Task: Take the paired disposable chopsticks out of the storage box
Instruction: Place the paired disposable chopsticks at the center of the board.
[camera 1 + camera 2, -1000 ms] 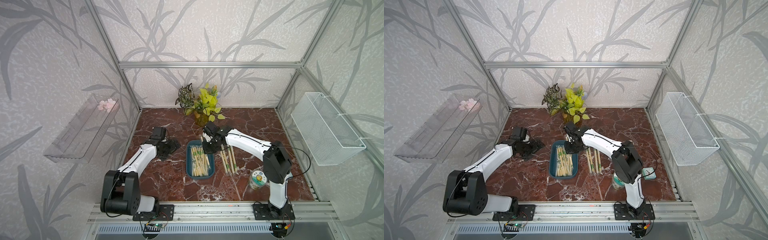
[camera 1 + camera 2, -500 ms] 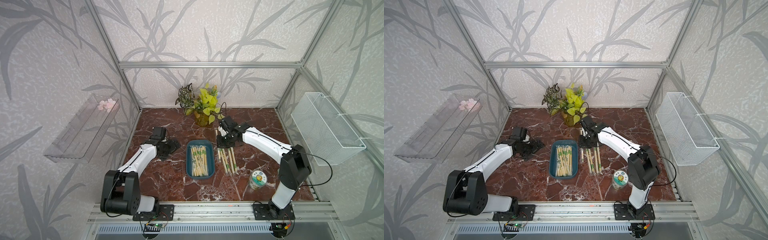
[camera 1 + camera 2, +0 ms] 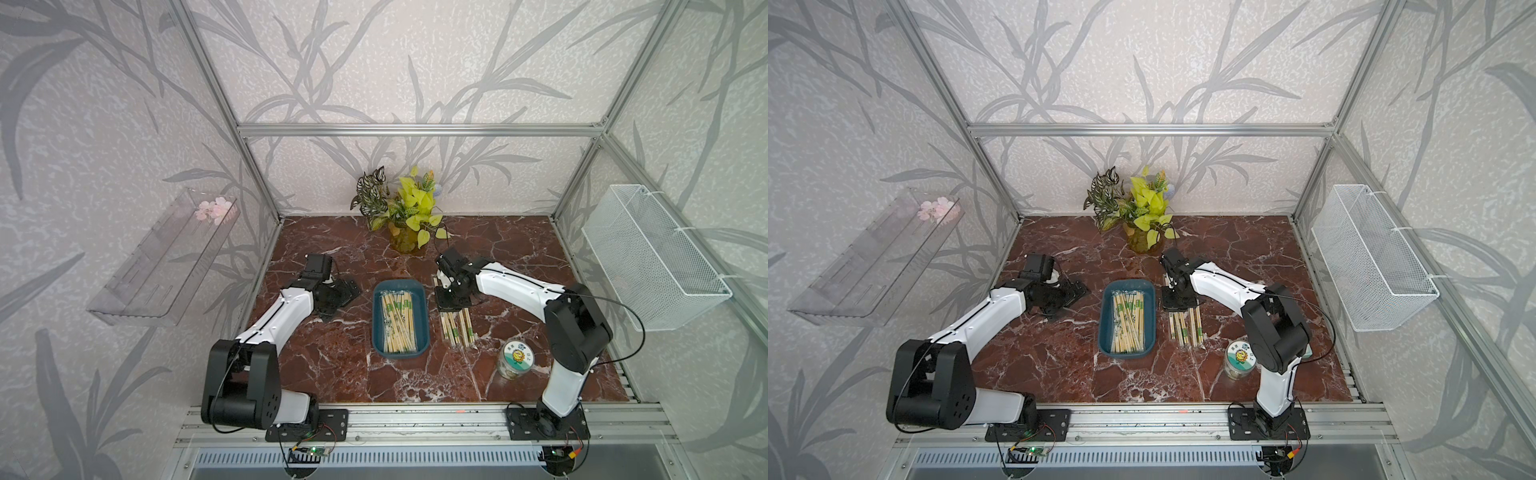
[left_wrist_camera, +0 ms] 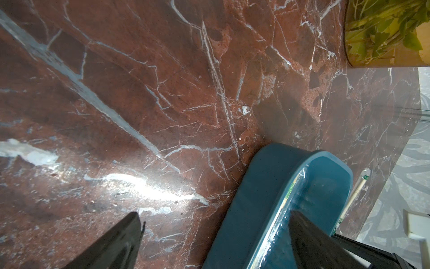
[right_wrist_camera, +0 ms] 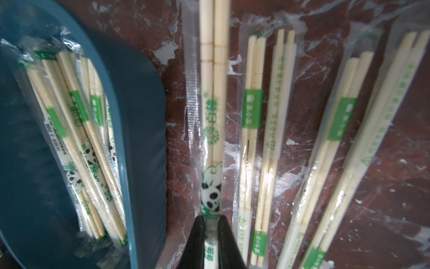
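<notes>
Red-brown marble tabletop, white veins, with a bright glare patch in the left wrist view. Potted plant stands at back centre by the wall: yellow-green leaves, some dark patterned ones, amber pot. Clear acrylic shelf on the left wall, with pink blossoms at its far end. White wire mesh basket hangs on the right wall. Small round jar stands upright near front right, its pale lid printed with a cartoon figure. Aluminium frame; grey leaf-pattern walls.

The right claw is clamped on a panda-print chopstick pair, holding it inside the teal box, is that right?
Not inside. The right wrist view shows the right claw clamped on the panda-print chopstick pair outside the teal box, between its wall and the pairs lying on the marble table.
</notes>
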Available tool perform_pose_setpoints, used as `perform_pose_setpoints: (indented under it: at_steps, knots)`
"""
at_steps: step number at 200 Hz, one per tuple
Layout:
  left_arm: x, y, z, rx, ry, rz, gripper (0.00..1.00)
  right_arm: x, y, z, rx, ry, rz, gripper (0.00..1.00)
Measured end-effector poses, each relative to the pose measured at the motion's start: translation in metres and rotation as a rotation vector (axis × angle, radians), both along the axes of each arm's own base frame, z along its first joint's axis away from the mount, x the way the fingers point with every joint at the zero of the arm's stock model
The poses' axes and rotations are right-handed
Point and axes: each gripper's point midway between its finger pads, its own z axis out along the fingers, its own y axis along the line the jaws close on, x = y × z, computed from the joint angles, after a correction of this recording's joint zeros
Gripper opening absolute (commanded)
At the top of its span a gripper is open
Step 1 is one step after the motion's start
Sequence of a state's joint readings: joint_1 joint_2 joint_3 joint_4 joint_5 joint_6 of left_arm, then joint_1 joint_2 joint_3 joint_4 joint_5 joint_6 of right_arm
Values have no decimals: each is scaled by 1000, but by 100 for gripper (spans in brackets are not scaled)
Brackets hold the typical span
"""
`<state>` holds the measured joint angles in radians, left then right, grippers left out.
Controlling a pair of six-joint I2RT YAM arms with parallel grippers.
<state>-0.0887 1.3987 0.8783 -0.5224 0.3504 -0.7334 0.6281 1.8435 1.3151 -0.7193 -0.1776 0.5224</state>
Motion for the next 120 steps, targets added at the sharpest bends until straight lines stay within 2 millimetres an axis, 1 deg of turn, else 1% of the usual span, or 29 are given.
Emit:
perform_pose_setpoints:
  at_steps: [27,48,75,94,120]
  knots:
    - [0,0,0,0,0,0,99,-4,4,-13,-13,17,15,6]
    - [0,0,0,0,0,0,99,-9,2,-20,-25,32,18,7]
    - [0,0,0,0,0,0,99,-12,-1,-25,-36,40,17,17]
    - [0,0,0,0,0,0,99,-14,-4,-28,-46,45,12,28]
    - [0,0,0,0,0,0,99,-14,-4,-28,-49,44,13,29]
